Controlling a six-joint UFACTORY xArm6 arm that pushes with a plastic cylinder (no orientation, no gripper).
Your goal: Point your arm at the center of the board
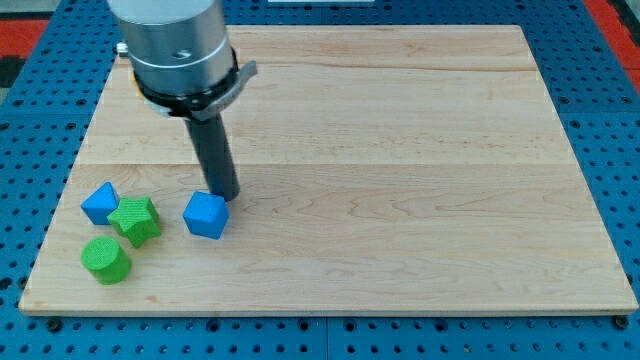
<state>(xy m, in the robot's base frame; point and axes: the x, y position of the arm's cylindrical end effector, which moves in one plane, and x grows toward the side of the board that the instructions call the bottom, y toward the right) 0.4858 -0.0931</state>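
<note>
My tip [228, 196] rests on the wooden board [400, 180] at the view's left, well left of the board's middle. It stands just above and right of a blue cube [206, 215], touching or nearly touching its top corner. Further left lie a smaller blue block [100, 203], a green star-shaped block [135, 221] and a green cylinder [105, 259], close together near the board's bottom left corner.
The arm's grey round body [175, 45] hangs over the board's top left. A blue pegboard table [620, 150] surrounds the board on all sides.
</note>
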